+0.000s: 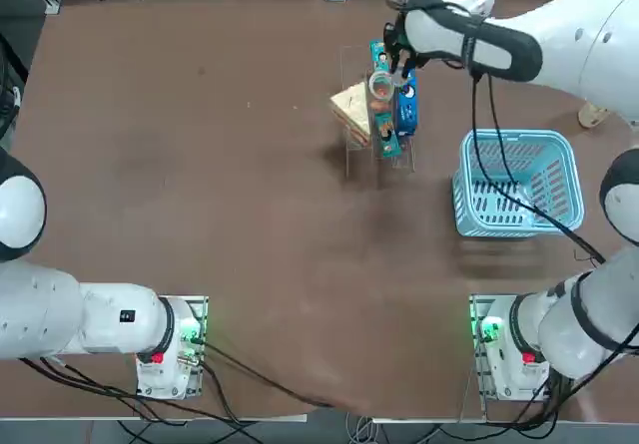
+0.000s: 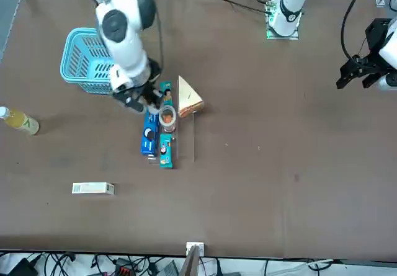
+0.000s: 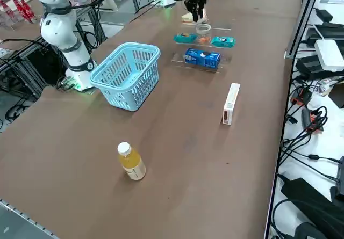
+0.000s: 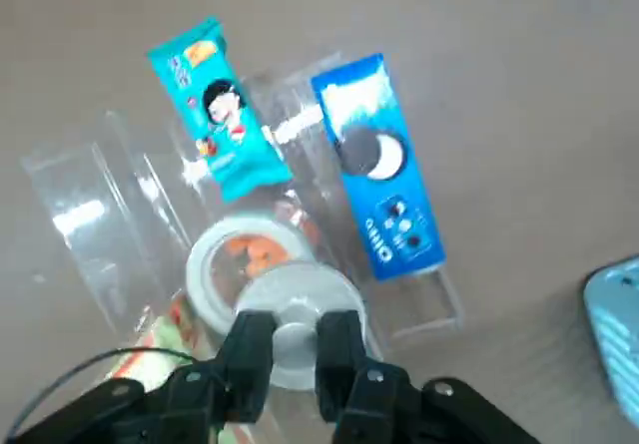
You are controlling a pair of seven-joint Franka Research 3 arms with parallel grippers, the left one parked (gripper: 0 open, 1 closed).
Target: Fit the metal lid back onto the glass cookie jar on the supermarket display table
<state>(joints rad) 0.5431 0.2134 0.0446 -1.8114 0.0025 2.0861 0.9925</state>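
Note:
The glass cookie jar (image 4: 238, 256) stands open on a clear acrylic stand, with orange cookies showing inside its whitish rim. My right gripper (image 4: 295, 341) is shut on the knob of the metal lid (image 4: 300, 289). The lid hangs just above the jar and covers only one side of the mouth. In the top view the jar (image 1: 381, 87) sits at the far middle of the supermarket display table (image 1: 200, 215), with the gripper (image 1: 401, 65) right beside it. The front view shows the jar (image 2: 167, 118) beside the gripper (image 2: 146, 103).
A teal snack packet (image 4: 214, 110) and a blue cookie box (image 4: 384, 170) lie on the stand beside the jar, with a wrapped sandwich (image 1: 351, 108) next to it. A blue basket (image 1: 519, 180) stands to the right. A yellowish bottle (image 3: 131, 163) and a white box (image 3: 231, 103) are farther off.

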